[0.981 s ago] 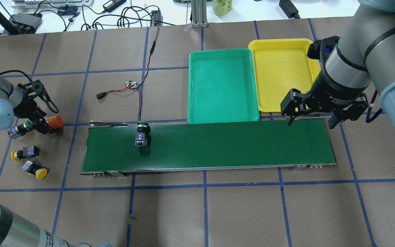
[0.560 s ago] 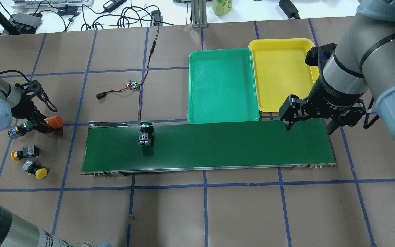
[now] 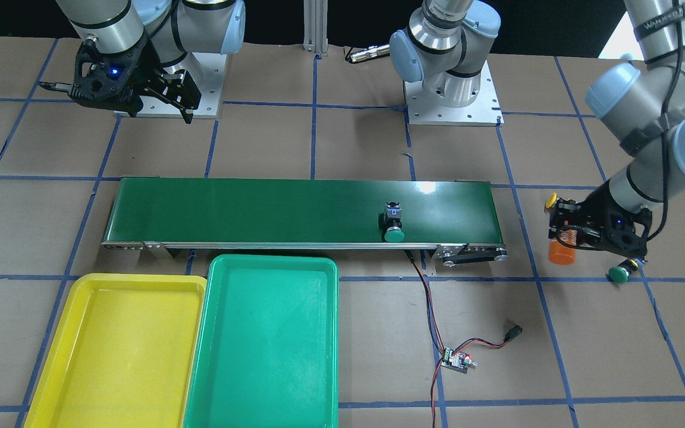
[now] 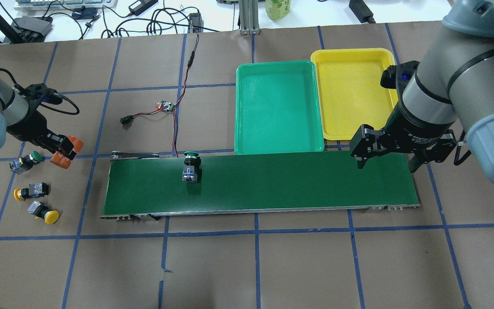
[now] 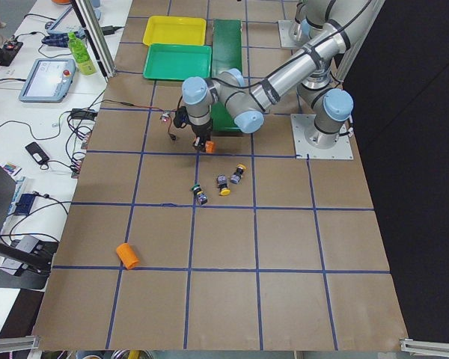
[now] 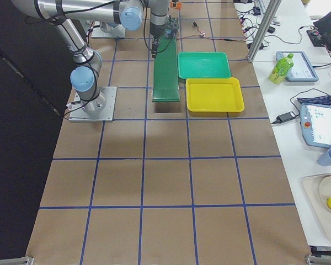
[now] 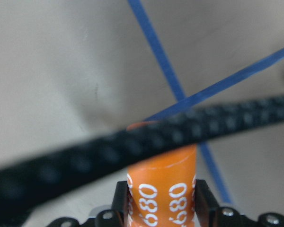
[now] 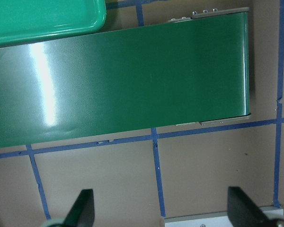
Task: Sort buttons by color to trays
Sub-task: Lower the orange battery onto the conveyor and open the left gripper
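One green button (image 4: 190, 165) lies on the dark-green conveyor belt (image 4: 272, 180), left of its middle, cap toward the trays. Another green button (image 4: 26, 162) and two yellow buttons (image 4: 30, 191) (image 4: 43, 212) lie on the table left of the belt. My left gripper (image 4: 66, 150) is shut on an orange cylinder (image 7: 162, 189) marked "4680", just beside the green button on the table. My right gripper (image 4: 386, 161) hangs open and empty over the belt's right end. Behind the belt, the green tray (image 4: 277, 107) and yellow tray (image 4: 354, 90) sit side by side, both empty.
A small circuit board (image 4: 165, 106) with red and black wires lies behind the belt's left end. A second orange cylinder (image 5: 127, 256) lies far out on the table's left end. The arm bases (image 3: 452, 89) stand at the robot's edge.
The green button on the belt has travelled to the right. My left gripper has lifted and turned with the orange cylinder in it. The right gripper has barely shifted.
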Controlling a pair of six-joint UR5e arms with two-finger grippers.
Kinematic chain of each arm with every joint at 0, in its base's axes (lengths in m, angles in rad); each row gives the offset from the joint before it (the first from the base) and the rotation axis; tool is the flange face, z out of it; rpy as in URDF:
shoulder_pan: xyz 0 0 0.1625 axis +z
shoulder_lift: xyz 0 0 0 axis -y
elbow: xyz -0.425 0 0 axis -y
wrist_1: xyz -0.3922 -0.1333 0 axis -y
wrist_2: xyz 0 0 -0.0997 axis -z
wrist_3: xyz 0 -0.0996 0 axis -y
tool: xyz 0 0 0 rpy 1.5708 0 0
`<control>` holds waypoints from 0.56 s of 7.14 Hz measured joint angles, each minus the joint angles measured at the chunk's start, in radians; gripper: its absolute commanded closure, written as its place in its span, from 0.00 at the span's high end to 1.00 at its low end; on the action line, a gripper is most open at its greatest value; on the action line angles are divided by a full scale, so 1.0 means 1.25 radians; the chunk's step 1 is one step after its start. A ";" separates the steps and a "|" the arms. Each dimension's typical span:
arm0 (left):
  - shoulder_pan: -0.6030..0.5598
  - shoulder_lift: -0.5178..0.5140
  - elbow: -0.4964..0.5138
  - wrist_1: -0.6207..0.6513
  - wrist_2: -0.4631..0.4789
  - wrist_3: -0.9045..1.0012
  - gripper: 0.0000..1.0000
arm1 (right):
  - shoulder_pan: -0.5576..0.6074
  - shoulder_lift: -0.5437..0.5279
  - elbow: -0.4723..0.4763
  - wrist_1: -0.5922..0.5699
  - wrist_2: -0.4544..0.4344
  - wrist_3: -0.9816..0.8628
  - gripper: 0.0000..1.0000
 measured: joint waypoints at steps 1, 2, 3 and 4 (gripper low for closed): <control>-0.056 0.040 -0.011 -0.029 -0.007 -0.153 0.00 | 0.000 0.000 0.000 0.001 0.001 0.000 1.00; -0.121 0.065 -0.027 -0.037 -0.018 -0.310 0.00 | 0.000 0.001 0.001 0.001 -0.001 0.000 1.00; -0.177 0.073 -0.047 -0.034 -0.030 -0.447 0.00 | -0.001 0.001 0.001 0.000 -0.001 0.002 1.00; -0.220 0.076 -0.070 -0.028 -0.035 -0.537 0.00 | -0.002 0.000 0.000 -0.003 -0.001 0.003 1.00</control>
